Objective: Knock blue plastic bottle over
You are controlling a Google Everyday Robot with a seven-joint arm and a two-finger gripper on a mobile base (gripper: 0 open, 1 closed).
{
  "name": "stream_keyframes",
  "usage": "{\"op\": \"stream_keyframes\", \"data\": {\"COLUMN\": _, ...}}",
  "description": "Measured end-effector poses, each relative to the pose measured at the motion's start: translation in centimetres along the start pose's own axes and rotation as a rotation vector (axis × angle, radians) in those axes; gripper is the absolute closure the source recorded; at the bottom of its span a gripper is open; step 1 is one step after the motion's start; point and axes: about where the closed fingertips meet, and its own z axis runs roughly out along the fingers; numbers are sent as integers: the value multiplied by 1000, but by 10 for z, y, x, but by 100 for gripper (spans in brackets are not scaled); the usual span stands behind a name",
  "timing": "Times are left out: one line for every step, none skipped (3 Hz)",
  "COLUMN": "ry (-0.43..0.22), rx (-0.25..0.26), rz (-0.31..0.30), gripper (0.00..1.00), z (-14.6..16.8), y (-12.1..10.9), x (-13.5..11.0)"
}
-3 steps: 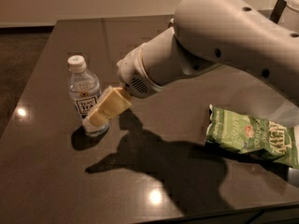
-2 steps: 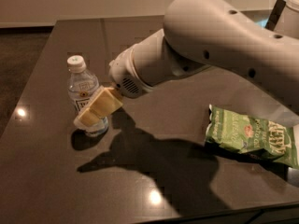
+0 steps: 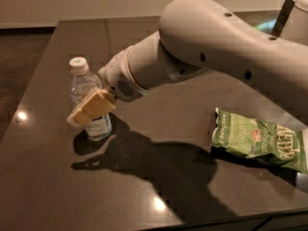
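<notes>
1. The gripper (image 3: 91,109) is low over the left part of the table (image 3: 48,186). It is tan and sits right in front of the bottle's middle.
2. Nobody could tell from here how wide the gripper is, or if it is holding anything. It looks like it is touching the bottle, or very close to it.
3. The bottle (image 3: 83,86) is on the left side of the table, behind the gripper. It stands on its bottom.
4. The bottle's long side goes up and down. Its white cap (image 3: 78,64) points up. In the picture the top sits a little more to the left than the bottom.
5. The bottle is clear with a bit of blue. It has a white label (image 3: 99,124) low down. The gripper hides part of the label, and its words cannot be read.
6. The big white arm (image 3: 207,47) comes in from the top right and reaches down to the gripper.
7. A dark shadow (image 3: 144,162) of the arm lies on the table, in front of the bottle.
8. A green bag (image 3: 255,141) of snacks lies flat on the right side, well apart from the bottle. It has light letters on it, but they cannot be read.
</notes>
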Motion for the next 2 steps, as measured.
{"op": "stream_keyframes", "data": {"ry": -13, "rx": -26, "rz": 2, "gripper": 42, "z": 0, "y": 1, "x": -1}}
{"op": "stream_keyframes", "data": {"ry": -27, "rx": -53, "rz": 7, "gripper": 64, "z": -8, "y": 2, "x": -4}}
